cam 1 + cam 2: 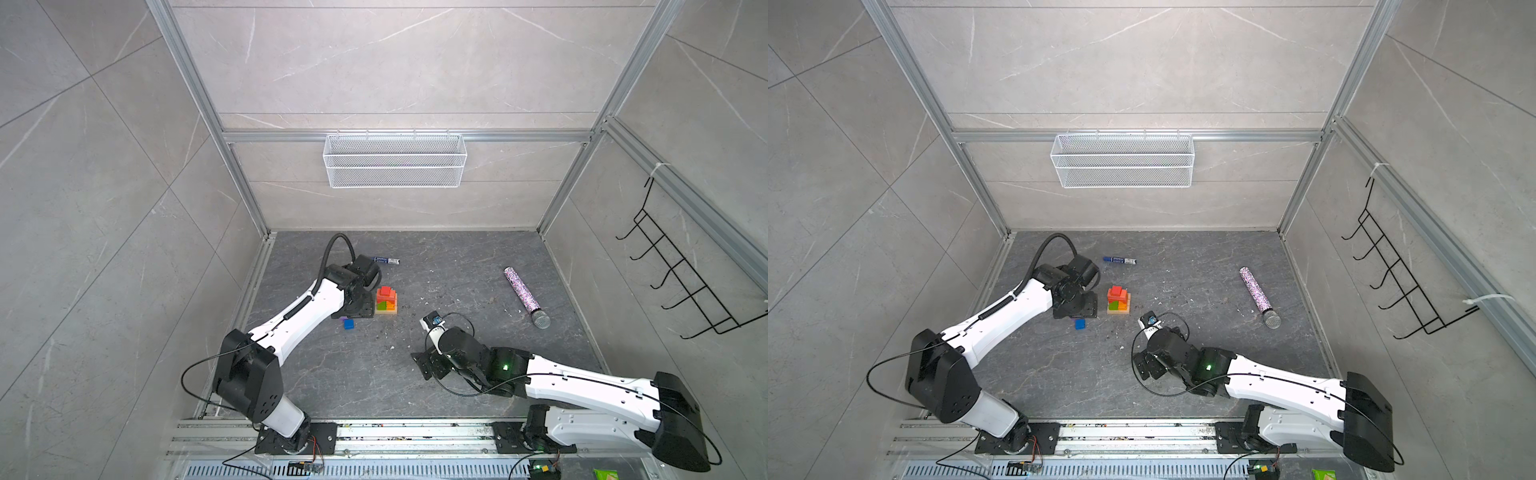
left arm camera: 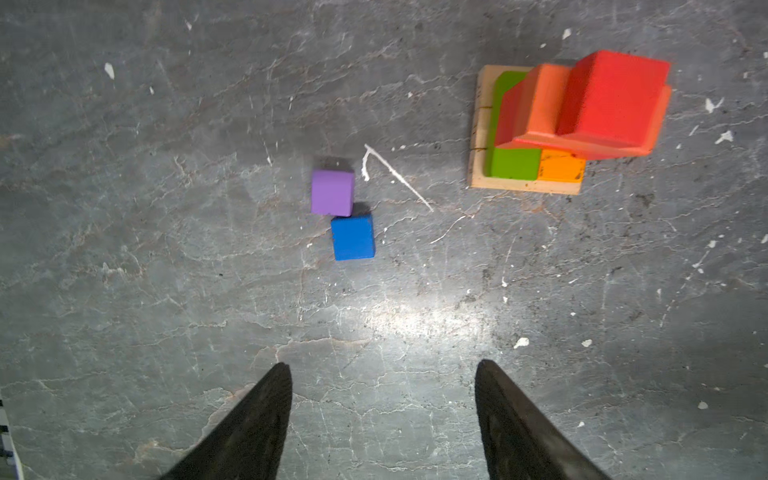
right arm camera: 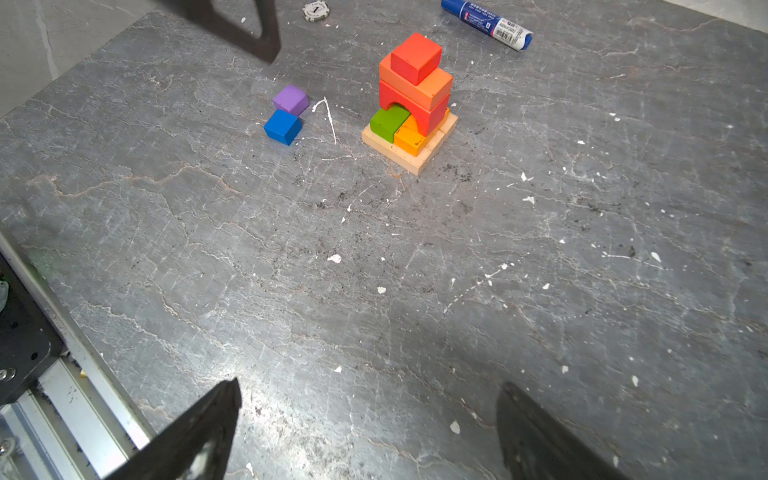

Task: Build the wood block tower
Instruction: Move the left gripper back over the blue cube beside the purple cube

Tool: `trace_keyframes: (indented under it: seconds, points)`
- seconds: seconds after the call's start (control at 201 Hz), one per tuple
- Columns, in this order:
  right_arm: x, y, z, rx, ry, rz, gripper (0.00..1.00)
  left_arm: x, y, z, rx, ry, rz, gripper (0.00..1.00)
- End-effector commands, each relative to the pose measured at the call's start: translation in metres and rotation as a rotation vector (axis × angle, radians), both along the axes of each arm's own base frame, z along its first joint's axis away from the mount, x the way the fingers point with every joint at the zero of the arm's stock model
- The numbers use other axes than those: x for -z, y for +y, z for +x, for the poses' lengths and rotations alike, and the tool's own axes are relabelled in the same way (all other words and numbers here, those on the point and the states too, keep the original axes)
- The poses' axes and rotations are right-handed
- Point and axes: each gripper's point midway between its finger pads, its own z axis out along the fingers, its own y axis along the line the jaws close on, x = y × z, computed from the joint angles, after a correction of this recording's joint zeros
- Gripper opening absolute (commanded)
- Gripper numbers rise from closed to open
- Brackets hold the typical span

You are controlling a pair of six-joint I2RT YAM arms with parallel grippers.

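The left gripper [image 2: 380, 365] hangs over the gray counter [image 2: 166, 270] with its two fingers spread apart and nothing between them. Ahead of its tips lie a purple cube [image 2: 332, 192] and a blue cube [image 2: 353, 237]. They touch each other and both sit flat on the counter. A bit farther off, near the middle of the counter, stands the tower [image 2: 573, 120]. It points straight up (its long way is up and down). At the bottom is a flat tan layer [image 3: 415, 162]. On it a green block [image 3: 388, 120] and an orange block [image 3: 409, 139] lie side by side, and the green one's long way runs in under a red arch [image 3: 428, 112]. Over the arch come an orange slab [image 3: 432, 87] and a red cube [image 3: 415, 56] on top. The right gripper [image 3: 370, 386] is wide open too, holds nothing, and sits well apart from the tower, nearer the front. Behind the tower a blue marker [image 1: 1119, 260] lies flat, its long way going left to right. Far to the right a glittery microphone [image 1: 1258, 295] lies slanted, with its round head toward the front.
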Motion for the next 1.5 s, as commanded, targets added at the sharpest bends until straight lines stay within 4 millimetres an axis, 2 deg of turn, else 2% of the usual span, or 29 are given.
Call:
trace_keyframes:
  seconds: [0.0, 0.239, 0.398, 0.523, 0.752, 0.816, 0.926, 1.165, 1.344, 1.498]
  points:
    - [-0.013, 0.012, 0.002, -0.021, -0.019, 0.026, 0.97, 0.002, 0.005, -0.003, -0.071, -0.034, -0.079, 0.72]
    - [-0.013, 0.018, 0.003, -0.027, -0.014, 0.021, 0.97, 0.038, 0.014, -0.014, -0.097, 0.047, -0.068, 0.72]
    - [-0.015, 0.021, 0.003, -0.034, -0.017, 0.015, 0.97, 0.048, 0.012, -0.007, -0.102, 0.054, -0.067, 0.84]
    - [-0.017, 0.022, 0.004, -0.035, -0.019, 0.013, 0.97, 0.056, 0.010, -0.001, -0.111, 0.063, -0.087, 0.99]
    - [-0.019, 0.017, 0.003, -0.028, -0.027, 0.003, 0.96, 0.067, 0.013, 0.011, -0.123, 0.076, -0.107, 1.00]
    - [-0.019, 0.016, 0.003, -0.026, -0.027, 0.002, 0.97, 0.072, 0.015, 0.014, -0.128, 0.080, -0.112, 0.98]
    - [-0.019, 0.015, 0.003, -0.024, -0.028, 0.000, 0.97, 0.078, 0.016, 0.019, -0.136, 0.094, -0.125, 0.89]
    - [-0.018, 0.016, 0.003, -0.024, -0.026, -0.002, 0.96, 0.091, 0.015, 0.029, -0.126, 0.121, -0.112, 0.81]
    - [-0.016, 0.014, 0.001, -0.022, -0.023, -0.007, 0.96, 0.097, 0.014, 0.034, -0.112, 0.137, -0.097, 0.70]
    - [-0.016, 0.013, 0.001, -0.020, -0.023, -0.006, 0.96, 0.100, 0.016, 0.037, -0.110, 0.142, -0.084, 0.67]
